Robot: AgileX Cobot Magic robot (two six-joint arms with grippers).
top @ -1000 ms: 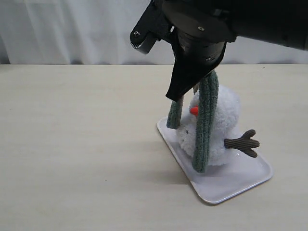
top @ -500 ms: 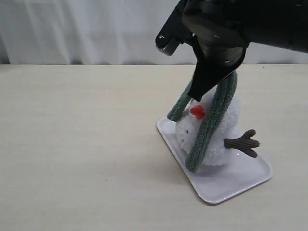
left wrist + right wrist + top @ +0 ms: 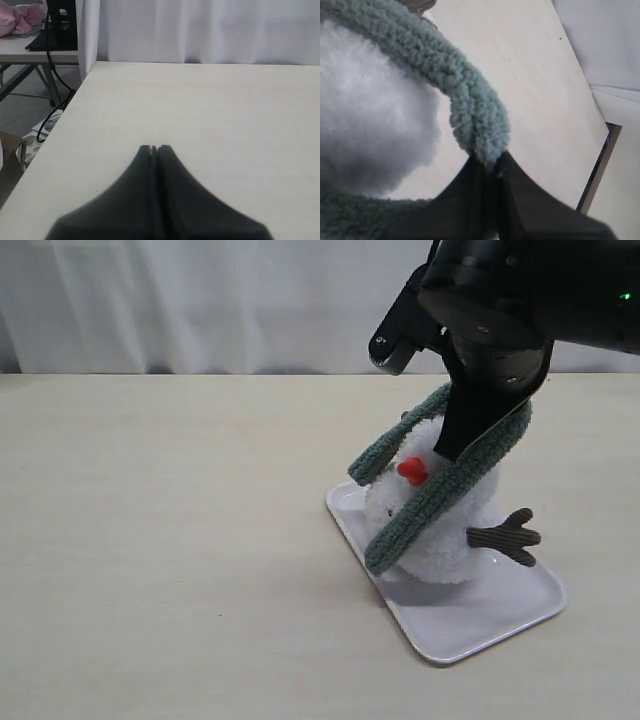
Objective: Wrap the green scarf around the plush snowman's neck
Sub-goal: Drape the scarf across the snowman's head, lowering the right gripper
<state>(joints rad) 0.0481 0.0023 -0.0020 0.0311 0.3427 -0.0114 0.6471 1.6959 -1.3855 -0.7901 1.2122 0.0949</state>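
The white plush snowman (image 3: 450,530) stands on a white tray (image 3: 500,615), its red nose (image 3: 412,471) facing left and one brown branch arm (image 3: 508,536) sticking out right. The green scarf (image 3: 420,505) loops round its head, one part slanting down across the front, the other end (image 3: 375,460) hanging behind on the left. My right gripper (image 3: 455,452) is above the snowman's right side, shut on a fold of the scarf (image 3: 480,125). The snowman's white fur (image 3: 370,110) fills one side of the right wrist view. My left gripper (image 3: 154,148) is shut and empty over bare table.
The pale wooden table (image 3: 170,540) stretches to the left of the tray. A white curtain (image 3: 200,300) hangs behind. In the left wrist view the table's edge (image 3: 60,115) drops off to a floor with cables and another desk.
My right gripper has moved right across the snowman's head with the scarf, pulling the front strand from hanging straight down to a slant across the snowman's front.
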